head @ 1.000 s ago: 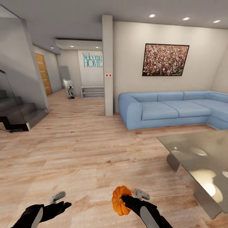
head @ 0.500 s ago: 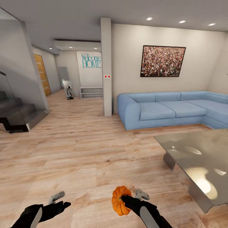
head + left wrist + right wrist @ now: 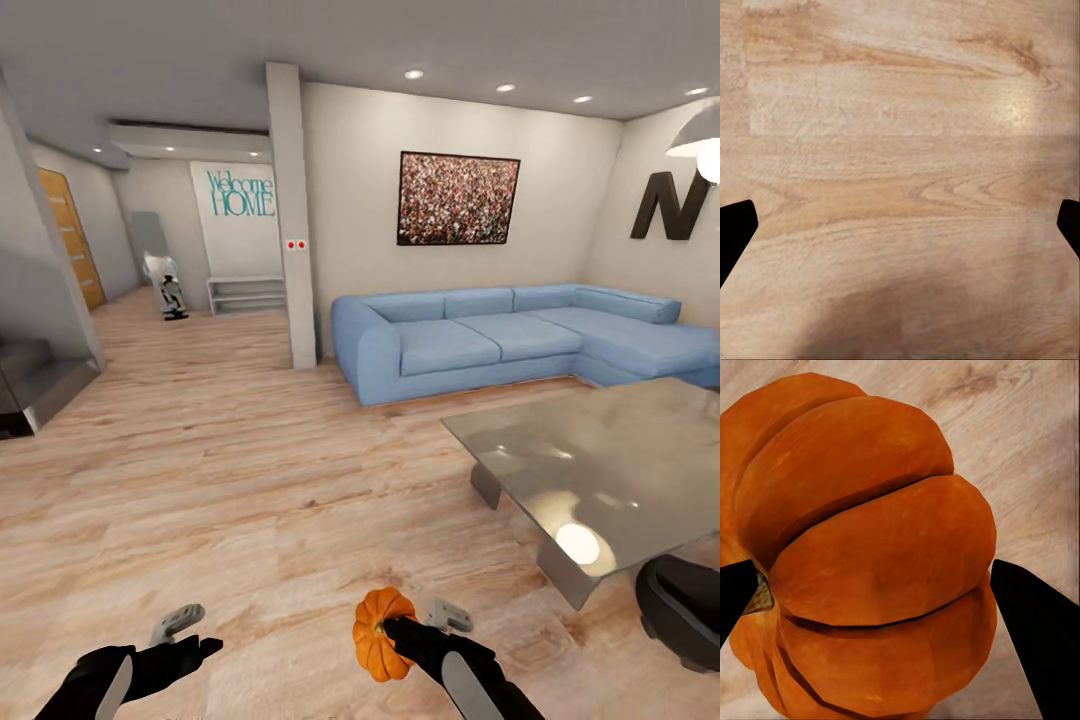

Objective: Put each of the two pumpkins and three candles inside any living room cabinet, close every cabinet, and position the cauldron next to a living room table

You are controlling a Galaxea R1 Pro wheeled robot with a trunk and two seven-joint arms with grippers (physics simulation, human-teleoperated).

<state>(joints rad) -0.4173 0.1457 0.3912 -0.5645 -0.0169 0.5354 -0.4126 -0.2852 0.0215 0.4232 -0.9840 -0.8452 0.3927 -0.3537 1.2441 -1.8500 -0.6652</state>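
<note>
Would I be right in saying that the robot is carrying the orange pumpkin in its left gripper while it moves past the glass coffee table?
Not quite: the pumpkin is in the right gripper, as the head view shows; the right wrist view has it between the fingers. The left gripper is open over bare floor. The coffee table is indeed close by.

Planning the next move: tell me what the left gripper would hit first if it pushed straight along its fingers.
Probably the wooden floor: the left gripper is open and empty, and its wrist view shows bare planks ahead. How far off is unclear.
</note>
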